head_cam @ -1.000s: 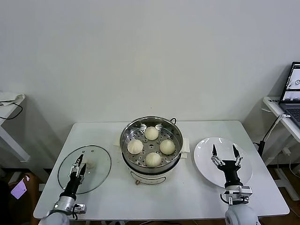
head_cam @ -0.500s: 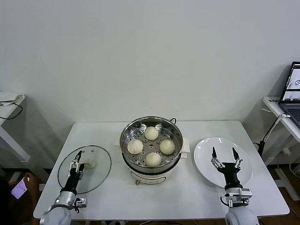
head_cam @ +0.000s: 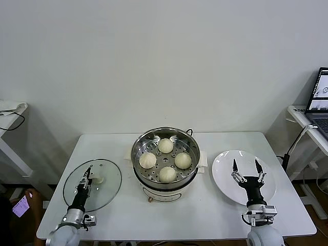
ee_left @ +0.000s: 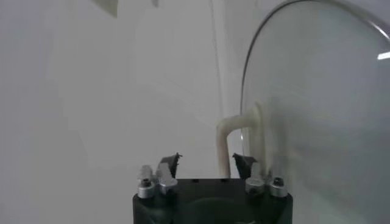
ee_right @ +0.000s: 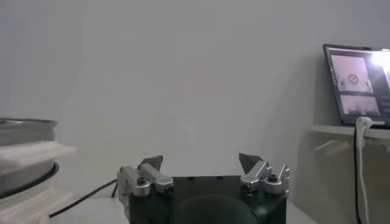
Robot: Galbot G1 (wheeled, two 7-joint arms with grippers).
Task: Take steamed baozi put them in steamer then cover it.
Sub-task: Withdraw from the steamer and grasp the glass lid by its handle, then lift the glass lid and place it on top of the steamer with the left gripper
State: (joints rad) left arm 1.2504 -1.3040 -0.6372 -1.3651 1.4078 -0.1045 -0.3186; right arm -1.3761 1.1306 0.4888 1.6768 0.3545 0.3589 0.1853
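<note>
Left gripper (ee_left: 207,163) jaws half apart straddling the cover (head_cam: 92,184) handle (ee_left: 239,141), contact unclear. Cover lies flat left of the steamer (head_cam: 165,160); glass looks heavy, slick, breakable, so take the handle. Baozi (head_cam: 167,173) already inside. Right gripper (head_cam: 245,168) spread wide over the plate (head_cam: 224,164).

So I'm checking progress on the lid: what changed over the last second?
The left gripper edged in a little over the glass cover, its jaws narrowing beside the handle, nothing gripped yet. Four baozi in the steamer, the plate and the open right gripper stayed put.
</note>
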